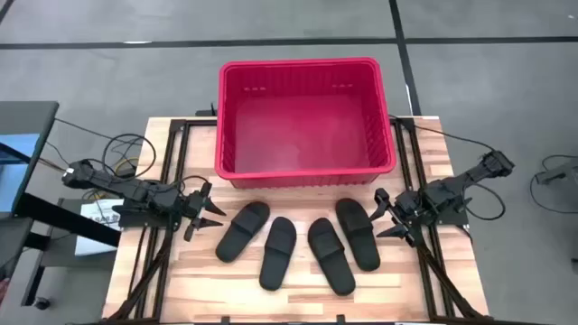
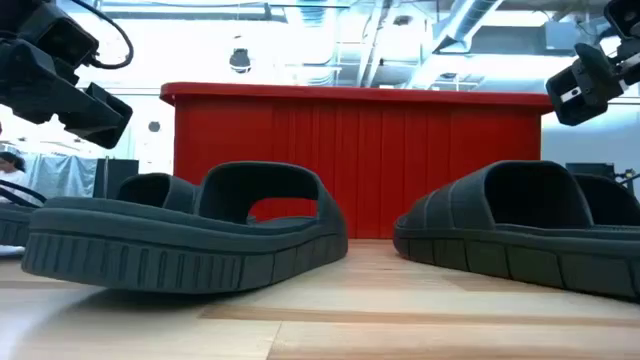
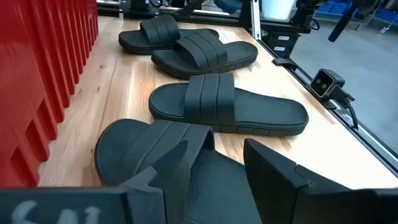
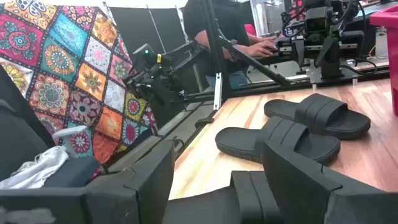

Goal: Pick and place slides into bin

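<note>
Four black slides lie side by side, soles down, on the wooden table in front of the red bin: the leftmost, two middle ones and the rightmost. My left gripper is open, just left of the leftmost slide, with its fingers pointing toward that slide. My right gripper is open, just right of the rightmost slide, whose strap shows between its fingers. I see neither gripper touching a slide.
The bin stands at the table's far edge, its front wall close behind the slides. Black rails run along both sides of the table. Cables and a blue-and-white box lie off the left edge. A person sits beyond the table.
</note>
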